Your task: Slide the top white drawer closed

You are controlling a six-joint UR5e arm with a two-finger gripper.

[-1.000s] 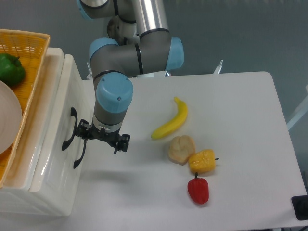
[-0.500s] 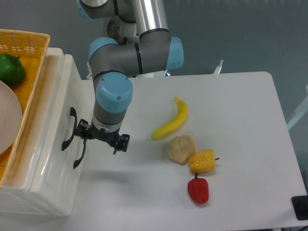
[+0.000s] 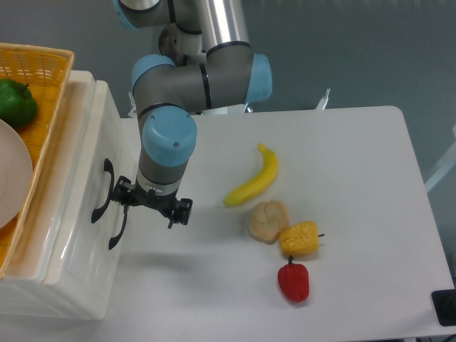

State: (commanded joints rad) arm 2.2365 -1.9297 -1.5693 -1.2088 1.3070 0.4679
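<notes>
Camera view from above shows the white cabinet (image 3: 71, 242) at the left edge of the table (image 3: 356, 178), with the top white drawer (image 3: 89, 167) as the upper of its two fronts. Its black curved handle (image 3: 105, 190) faces right toward the table; the lower drawer's handle (image 3: 118, 226) sits just nearer and lower. The drawer front runs near-to-far, so that is its long axis, and its travel is across it, leftward into the cabinet. From this angle the front looks about flush with the cabinet face, though I cannot tell whether a small gap remains.

The gripper (image 3: 151, 204) hangs just right of the two handles, wrist pointing down, and whether it touches either handle is unclear. Its fingers are foreshortened under the wrist; I cannot tell how far apart they are, and nothing seems held.

The drawer is glossy hard plastic: stiff, probably light, and slick, so a push should slide it easily but fingers could skate off the sheen. A flat press on the front beside the handle, or on the handle itself, looks safest.

A banana (image 3: 254, 183), a pale lumpy food piece (image 3: 268, 221), a yellow pepper (image 3: 299, 239) and a red pepper (image 3: 293, 282) lie well to the right.
</notes>
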